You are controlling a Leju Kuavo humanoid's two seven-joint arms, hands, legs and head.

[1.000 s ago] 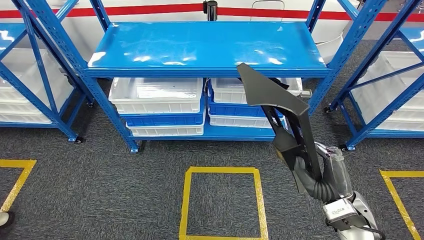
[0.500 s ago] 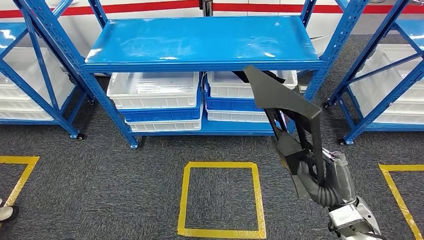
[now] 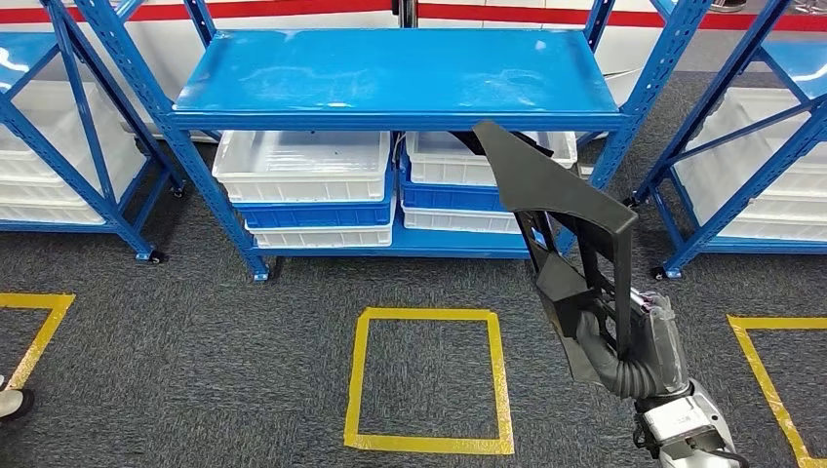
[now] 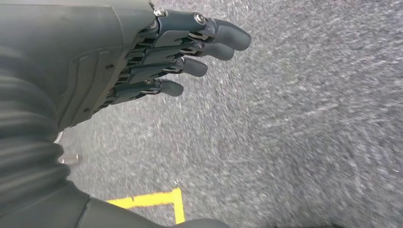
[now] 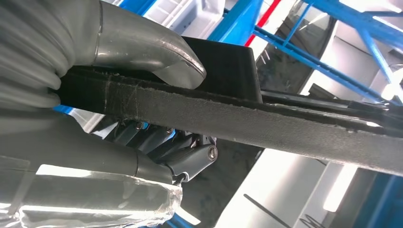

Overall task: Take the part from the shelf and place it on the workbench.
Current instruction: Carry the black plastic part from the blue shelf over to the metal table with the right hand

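Head view: right hand (image 3: pixel 610 336) grips a black part (image 3: pixel 561 200), holding it up in the air in front of the blue shelf (image 3: pixel 390 73); part's upper tip overlaps the shelf's front edge in the picture.
Part: flat, dark, angular panel with open cut-outs, standing roughly upright above the hand, clear of the shelf and of the floor.
Right hand grip: right wrist view shows the thumb (image 5: pixel 147 47) pressed on one face of the part (image 5: pixel 266 126) and fingers (image 5: pixel 190 159) curled under the other; closed firmly on it.
Left hand: in the left wrist view, left hand (image 4: pixel 157 61) holds nothing, fingers nearly straight and slightly apart, over grey carpet.
Shelf: top deck bare and glossy; white and blue bins (image 3: pixel 307 185) stacked beneath it.
Floor: yellow tape square (image 3: pixel 429 380) on the carpet in front of the shelf, left of the right hand.
Writing: none readable on part, bins or shelf.
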